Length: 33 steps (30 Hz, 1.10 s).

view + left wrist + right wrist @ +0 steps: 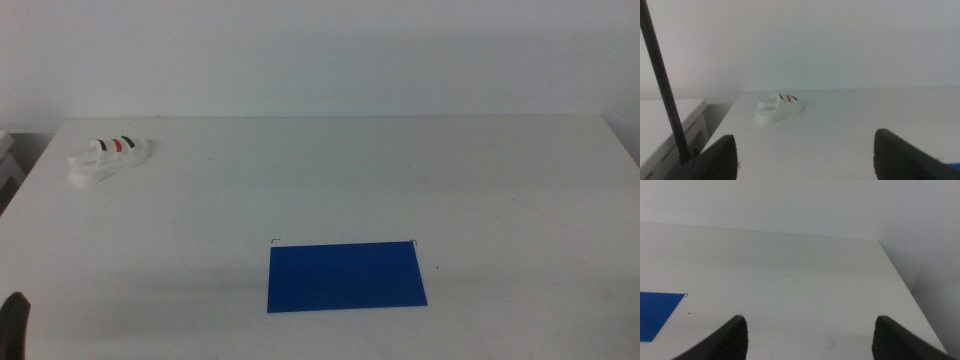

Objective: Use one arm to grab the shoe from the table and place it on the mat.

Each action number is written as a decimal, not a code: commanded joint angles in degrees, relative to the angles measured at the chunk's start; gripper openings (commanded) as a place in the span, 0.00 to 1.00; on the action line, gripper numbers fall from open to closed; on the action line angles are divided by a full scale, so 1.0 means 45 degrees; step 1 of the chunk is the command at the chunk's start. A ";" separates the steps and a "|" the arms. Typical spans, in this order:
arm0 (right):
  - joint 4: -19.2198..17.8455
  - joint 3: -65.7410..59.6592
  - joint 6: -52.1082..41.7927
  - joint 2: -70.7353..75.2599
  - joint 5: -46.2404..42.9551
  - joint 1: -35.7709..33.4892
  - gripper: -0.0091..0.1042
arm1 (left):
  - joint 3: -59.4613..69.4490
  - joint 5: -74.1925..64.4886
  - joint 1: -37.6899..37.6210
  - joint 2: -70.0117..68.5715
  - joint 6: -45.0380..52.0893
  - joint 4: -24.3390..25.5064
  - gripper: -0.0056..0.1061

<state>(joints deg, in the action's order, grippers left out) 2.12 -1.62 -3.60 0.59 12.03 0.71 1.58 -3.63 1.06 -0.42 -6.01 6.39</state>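
Two open grippers, left gripper [805, 155], right gripper [810, 337], white table [400, 170], shoe [110, 160] far-left, mat [346, 277] near

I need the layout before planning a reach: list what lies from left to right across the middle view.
Dark left gripper at the bottom-left edge → small white chunky-soled shoe with black and red straps → flat bright blue rectangular mat, all over the plain white table.
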 commanded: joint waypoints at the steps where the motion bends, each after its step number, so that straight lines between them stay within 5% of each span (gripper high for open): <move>1: -0.0113 -0.0067 -0.0104 0.0331 -0.0982 0.0031 0.65 | -0.0560 0.0973 -0.0051 0.0627 -0.0100 -0.0046 0.89; 18: -0.0113 -0.0067 -0.0104 0.0331 -0.0982 0.0031 0.65 | -0.7939 0.0962 -0.0051 0.9344 -0.0006 0.0147 0.89; 33: -0.0113 -0.0067 -0.0104 0.0331 -0.0982 0.0031 0.65 | -1.2511 -0.0704 -0.0051 1.4042 -0.0082 0.0076 0.89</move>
<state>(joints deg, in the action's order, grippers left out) 2.12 -1.62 -3.60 0.59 12.03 0.71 -51.59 -8.52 1.06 62.34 -5.95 7.00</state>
